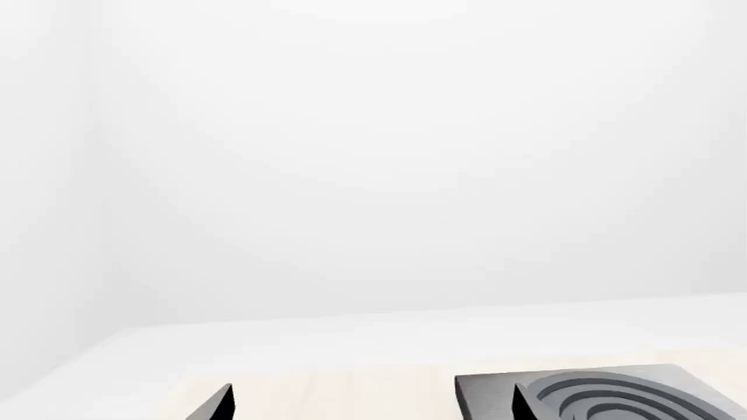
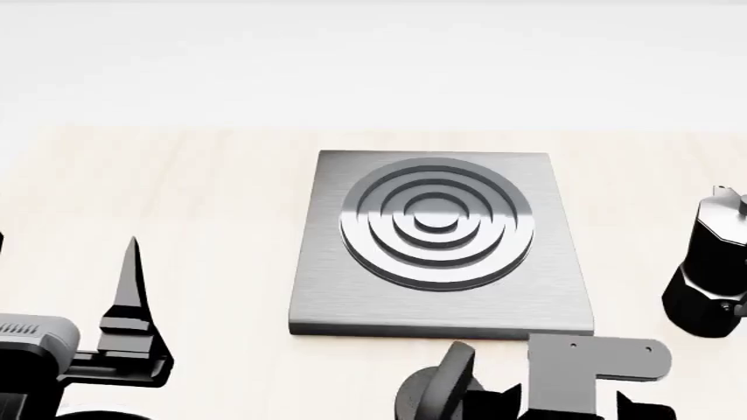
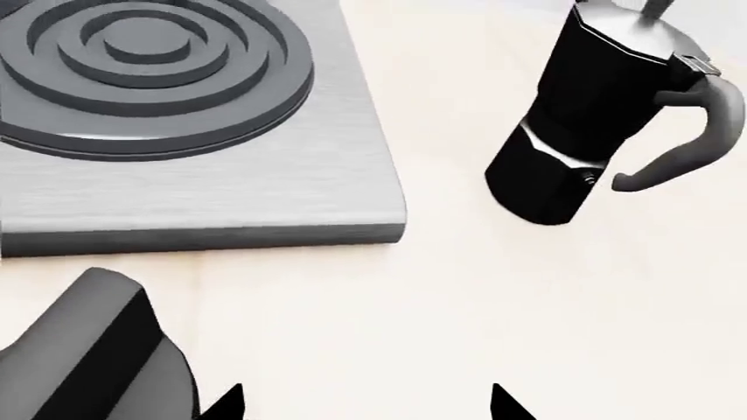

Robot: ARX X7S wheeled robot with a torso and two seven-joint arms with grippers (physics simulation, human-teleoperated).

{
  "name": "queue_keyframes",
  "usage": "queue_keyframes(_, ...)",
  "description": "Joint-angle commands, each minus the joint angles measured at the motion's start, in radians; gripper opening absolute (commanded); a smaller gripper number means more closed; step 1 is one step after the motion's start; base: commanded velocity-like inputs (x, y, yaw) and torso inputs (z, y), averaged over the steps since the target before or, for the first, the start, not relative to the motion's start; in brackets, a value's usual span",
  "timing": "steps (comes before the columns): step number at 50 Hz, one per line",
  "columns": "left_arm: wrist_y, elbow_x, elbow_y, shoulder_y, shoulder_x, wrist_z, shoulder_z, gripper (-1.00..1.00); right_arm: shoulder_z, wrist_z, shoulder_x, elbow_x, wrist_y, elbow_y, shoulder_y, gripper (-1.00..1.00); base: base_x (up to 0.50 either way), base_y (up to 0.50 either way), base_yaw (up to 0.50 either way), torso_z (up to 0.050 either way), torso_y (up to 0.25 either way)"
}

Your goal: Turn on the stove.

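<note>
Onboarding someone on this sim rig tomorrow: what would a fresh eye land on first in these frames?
The stove, a square grey slab with raised ring burner, sits mid-table in the head view. Its black knob stands at the near edge in front of it, with the right gripper open beside it. The black moka pot stands to the stove's right.
</note>
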Motion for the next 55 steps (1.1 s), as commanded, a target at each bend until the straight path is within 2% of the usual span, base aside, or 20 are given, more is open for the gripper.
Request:
queue_keyframes(1, 0.003, -0.005, -0.001, 0.0, -0.004, -0.004, -0.001, 1.0, 0.026, 0.034, 0.005, -0.009, 0.008, -0.058, -0.003, 1.0, 0.0, 0.0, 0.0, 0.0, 0.0)
queue_keyframes(25, 0.0, -0.014, 0.002, -0.003, -0.009, -0.015, 0.001, 1.0, 0.02, 0.065, 0.008, 0.018, 0.092, -0.221, 0.014, 1.0, 0.0, 0.0, 0.0, 0.0, 0.0)
queue_keyframes(55, 0.007, -0.02, -0.002, -0.002, -0.017, -0.023, 0.01, 1.0, -0.041, 0.091, 0.025, 0.028, 0.113, -0.351, 0.036, 1.0, 0.0, 0.0, 0.0, 0.0, 0.0)
